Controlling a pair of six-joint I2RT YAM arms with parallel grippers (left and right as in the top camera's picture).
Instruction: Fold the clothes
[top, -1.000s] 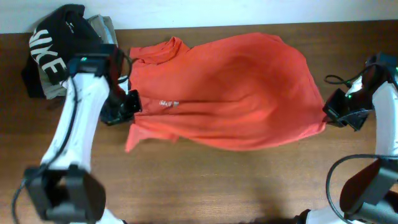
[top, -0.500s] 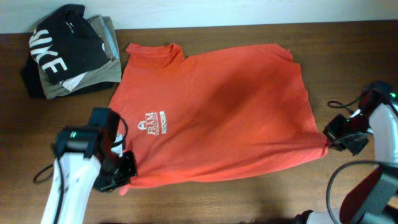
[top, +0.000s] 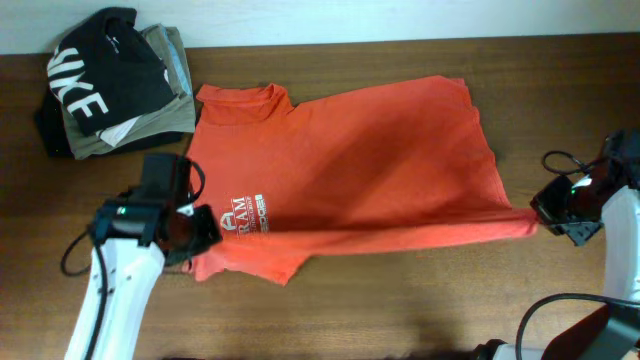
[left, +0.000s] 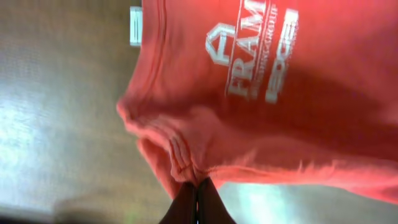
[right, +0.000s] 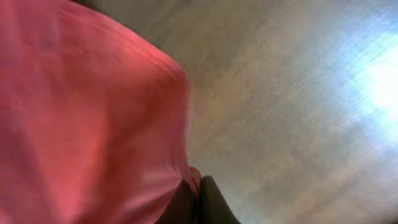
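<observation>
The red shirt (top: 350, 170) lay spread open on the counter (top: 400, 300), its near edge held up — no fold made yet. The left fingers (left: 188, 208) pinched one edge tight, and the right fingers (right: 214, 208) pinched a far corner.

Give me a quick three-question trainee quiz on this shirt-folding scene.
1. True or false: the left claw and right claw are both shut on the T-shirt.
2. The stack of folded clothes lies: A) under the T-shirt, B) beside its collar, near the back edge of the table, C) by the right claw.
3. Fill in: the chest lettering is ___.
Key: 1 true; 2 B; 3 white.
</observation>
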